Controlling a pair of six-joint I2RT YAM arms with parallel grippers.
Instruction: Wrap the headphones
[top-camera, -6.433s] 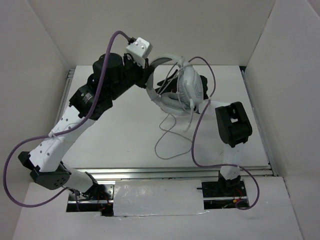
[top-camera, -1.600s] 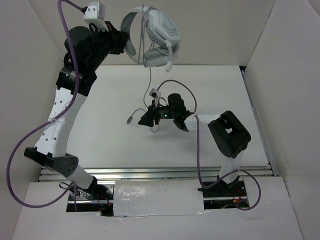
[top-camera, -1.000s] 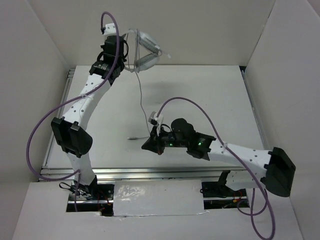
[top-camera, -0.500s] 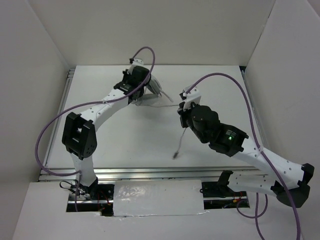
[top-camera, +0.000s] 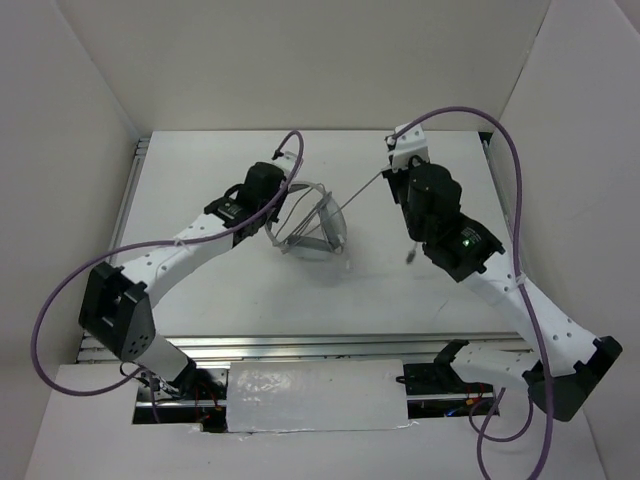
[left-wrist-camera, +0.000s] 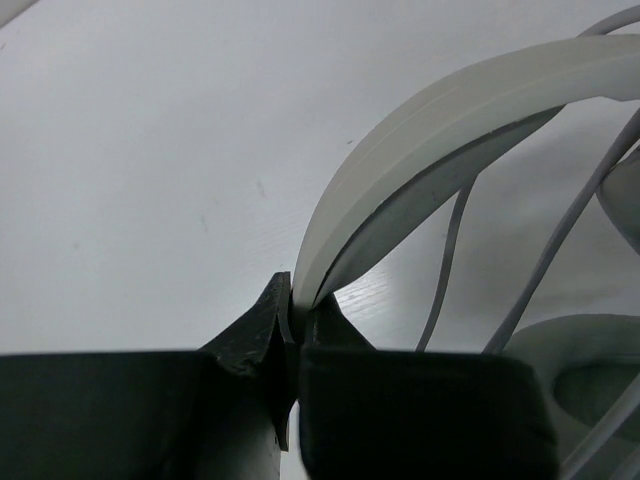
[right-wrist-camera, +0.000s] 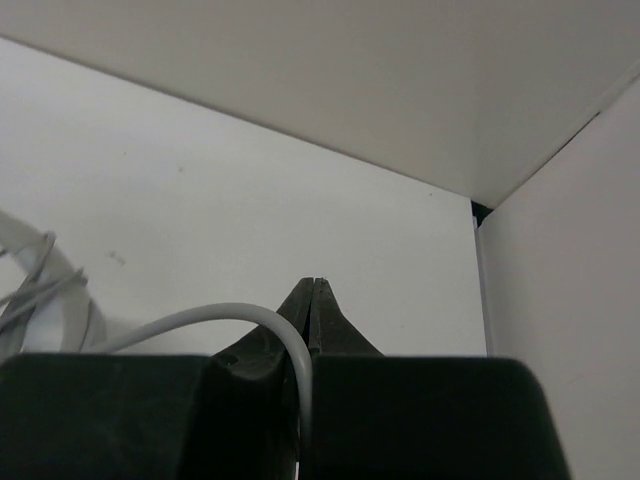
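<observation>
left tool (left-wrist-camera: 291, 305) gripping headphones (left-wrist-camera: 430, 130), right tool (right-wrist-camera: 313, 292) pinching cable (right-wrist-camera: 200, 318)

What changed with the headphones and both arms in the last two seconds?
The left end effector lowered the headphones from high at the back toward the table. The right end effector swung from centre to the right rear, drawing the cable taut. The left kept its hold; the right first closed on the cable.

Light: bright, even, coming from overhead.
Shadows: a soft grey patch on the table (top-camera: 300, 300) beneath the headphones (top-camera: 315, 235).
Focus: wrist views — close foreground dark and blurred.
</observation>
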